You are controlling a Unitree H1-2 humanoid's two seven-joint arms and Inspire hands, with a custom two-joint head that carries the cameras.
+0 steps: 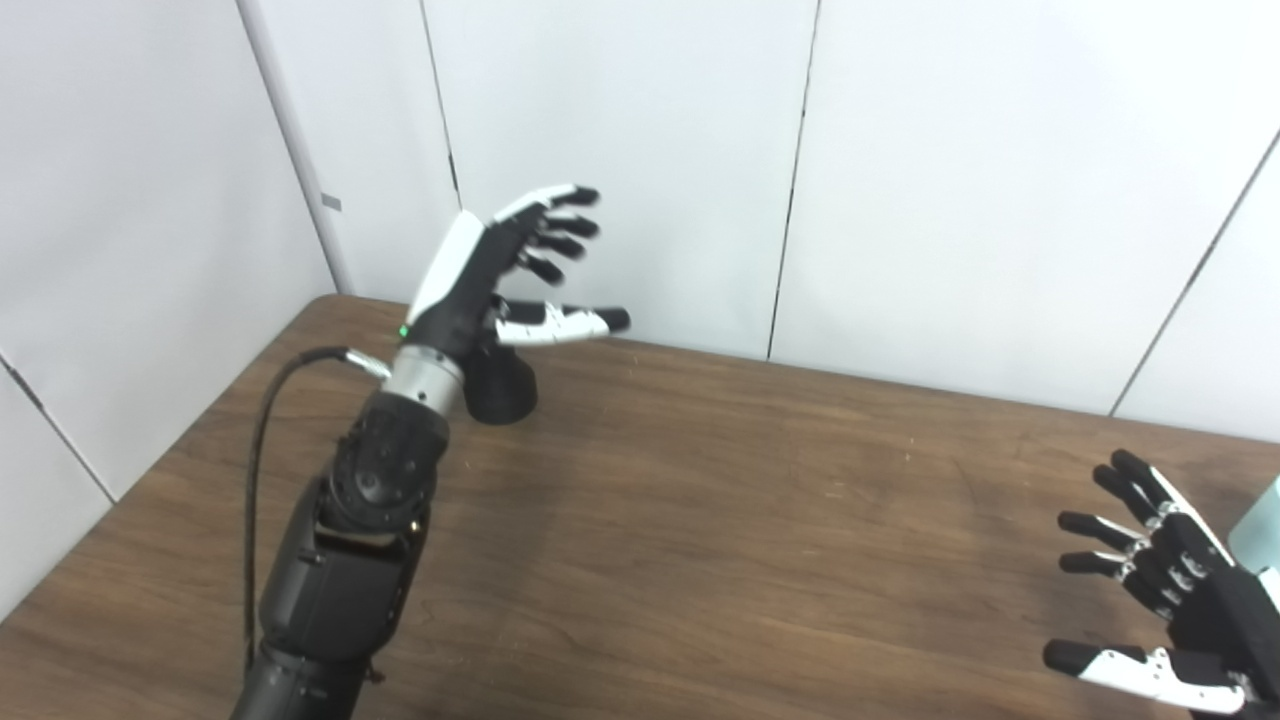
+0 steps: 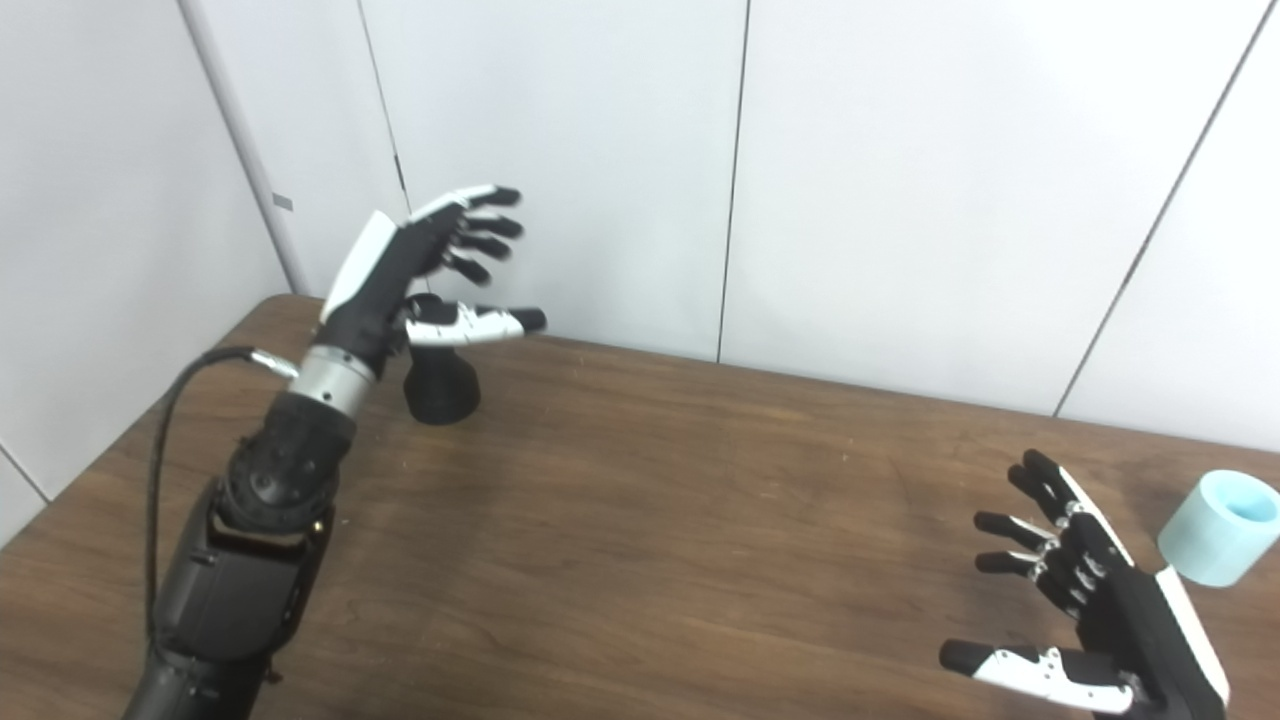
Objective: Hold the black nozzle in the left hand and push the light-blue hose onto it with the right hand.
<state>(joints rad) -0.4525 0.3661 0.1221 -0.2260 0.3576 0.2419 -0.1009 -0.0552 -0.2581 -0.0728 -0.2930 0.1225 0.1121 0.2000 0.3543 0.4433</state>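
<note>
Both hands spread — nozzle (image 2: 441, 388), hose (image 2: 1220, 527) untouched

The left hand (image 1: 510, 265) hangs with fingers spread above the black nozzle (image 1: 498, 385), which stands on the worktop (image 1: 720, 520) just beneath its wrist.
</note>
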